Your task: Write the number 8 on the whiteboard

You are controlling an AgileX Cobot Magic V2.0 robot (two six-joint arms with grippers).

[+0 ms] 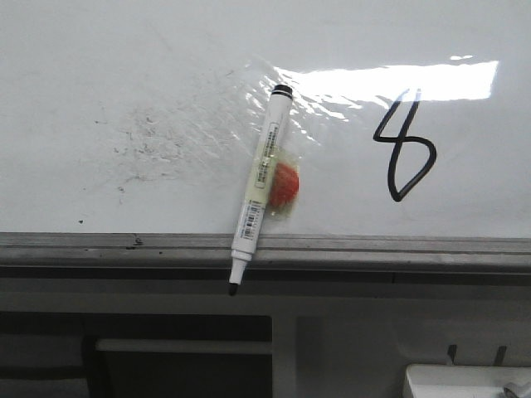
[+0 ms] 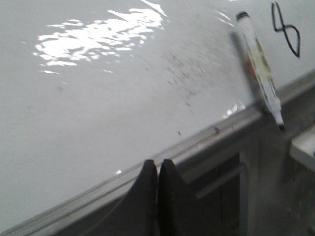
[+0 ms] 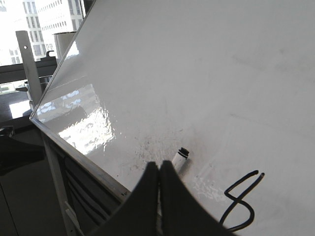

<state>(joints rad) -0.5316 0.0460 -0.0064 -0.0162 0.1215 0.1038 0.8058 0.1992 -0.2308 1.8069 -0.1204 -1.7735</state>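
Note:
The whiteboard (image 1: 166,66) is large, glossy and white, with a grey edge rail (image 1: 373,247). A thin black number 8 (image 1: 404,148) is drawn on its right part; it also shows in the left wrist view (image 2: 286,29) and the right wrist view (image 3: 241,204). A white marker (image 1: 260,186) lies slanted on the board, its black tip hanging over the rail, with nothing holding it. My left gripper (image 2: 158,163) is shut and empty beside the rail, well left of the marker (image 2: 258,64). My right gripper (image 3: 158,166) is shut and empty, with the marker's end (image 3: 179,158) just beyond it. Neither gripper shows in the front view.
An orange-red spot (image 1: 286,184) sits on the board beside the marker. Grey-black smudge specks (image 1: 141,145) and a wrinkled shiny patch (image 1: 241,99) lie left of it. Below the rail are a dark panel with a white bar (image 1: 182,346) and a white object (image 1: 465,381).

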